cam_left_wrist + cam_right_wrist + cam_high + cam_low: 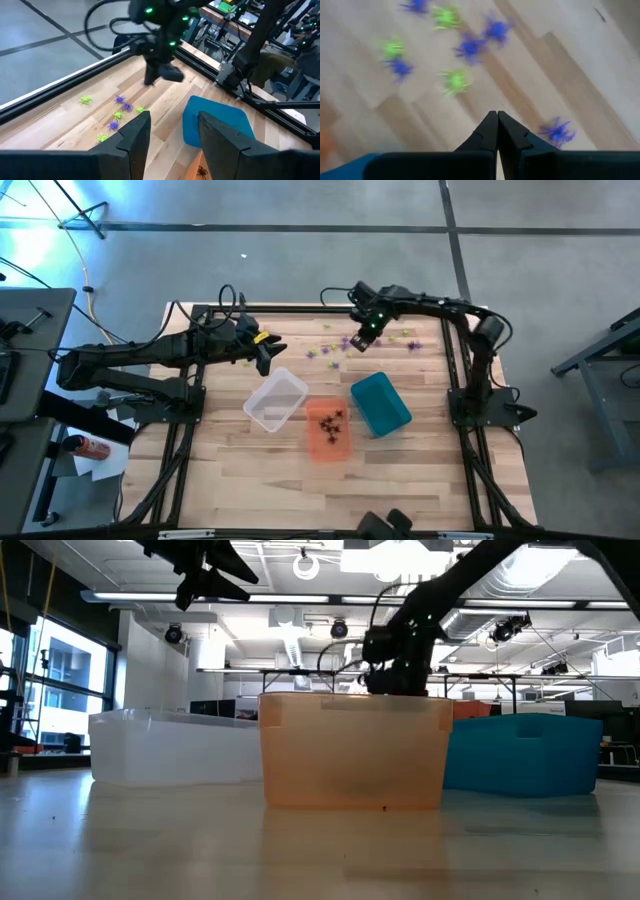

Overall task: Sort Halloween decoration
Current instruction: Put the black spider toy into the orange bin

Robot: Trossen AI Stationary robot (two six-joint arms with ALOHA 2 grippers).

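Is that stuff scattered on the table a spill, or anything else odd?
Nothing looks damaged. Purple and green spiders lie loose on the table, unsorted. Black ones sit in the orange bin. The three bins sit askew.

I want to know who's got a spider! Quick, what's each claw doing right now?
Left claw: open, holding nothing, raised near the clear bin.
Right claw: shut, empty, over the loose spiders.

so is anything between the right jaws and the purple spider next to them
Nothing visible. The right gripper, jaws closed, hangs over bare wooden table, with the small purple plastic spider just beside its tips and nothing between them.
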